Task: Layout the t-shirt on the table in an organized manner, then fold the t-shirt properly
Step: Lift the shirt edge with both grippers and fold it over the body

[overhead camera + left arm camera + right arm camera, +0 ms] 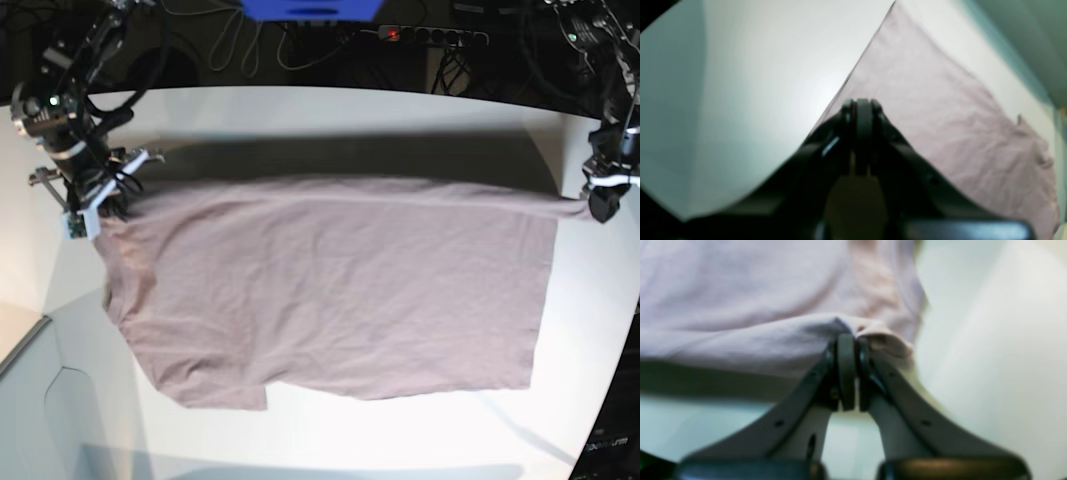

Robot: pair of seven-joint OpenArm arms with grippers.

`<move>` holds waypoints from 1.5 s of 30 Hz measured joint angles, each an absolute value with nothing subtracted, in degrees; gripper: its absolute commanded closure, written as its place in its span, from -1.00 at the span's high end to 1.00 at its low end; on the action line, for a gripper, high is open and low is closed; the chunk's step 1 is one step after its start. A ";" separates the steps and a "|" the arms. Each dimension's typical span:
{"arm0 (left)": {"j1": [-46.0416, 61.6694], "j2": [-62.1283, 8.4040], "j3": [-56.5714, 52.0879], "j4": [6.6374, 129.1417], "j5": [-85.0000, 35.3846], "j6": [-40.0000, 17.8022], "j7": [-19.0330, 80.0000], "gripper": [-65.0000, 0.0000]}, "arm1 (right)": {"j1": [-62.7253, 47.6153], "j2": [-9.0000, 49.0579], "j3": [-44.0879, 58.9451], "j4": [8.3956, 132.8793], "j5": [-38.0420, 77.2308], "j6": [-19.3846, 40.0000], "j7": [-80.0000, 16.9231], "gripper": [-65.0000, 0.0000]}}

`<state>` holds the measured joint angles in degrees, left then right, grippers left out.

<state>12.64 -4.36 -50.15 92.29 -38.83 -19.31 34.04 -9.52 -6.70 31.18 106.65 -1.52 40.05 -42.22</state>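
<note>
- The t-shirt is lying spread across the white worktop, its far edge being lifted and stretched between the two arms.
- The right pincer is clamping together on a bunched fold of the cloth at one far corner.
- The left pincer is gripping the opposite far corner, jaws pressed together on the fabric, pulling it into a taut strip.
- The near hem is resting flat.
</note>
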 measured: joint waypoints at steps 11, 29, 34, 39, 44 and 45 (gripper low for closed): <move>3.77 -4.16 -49.34 91.18 -27.57 -19.94 33.95 -1.00 | 2.66 -1.61 28.69 92.60 -1.65 40.03 -42.19 -1.00; -6.13 -10.02 -42.65 78.08 -26.81 -19.53 33.58 -1.00 | 12.58 2.90 28.08 80.16 -1.74 40.03 -42.02 -1.00; -7.68 -10.66 -42.65 76.12 -26.76 -19.51 33.56 -1.00 | 13.30 3.01 28.03 77.28 -1.74 40.03 -38.54 -1.00; -7.81 -10.61 -42.63 75.90 -26.79 -19.53 33.58 -1.00 | 13.28 3.70 23.66 76.20 -1.76 40.05 -36.82 -1.00; -8.38 -10.61 -42.63 73.38 -26.81 -19.51 33.54 -1.00 | 13.26 3.90 21.82 76.20 -1.80 40.03 -36.82 -1.00; -8.91 -10.63 -42.63 72.10 -26.87 -19.51 33.52 -1.00 | 13.28 3.97 21.08 76.20 -1.76 40.03 -36.82 -1.00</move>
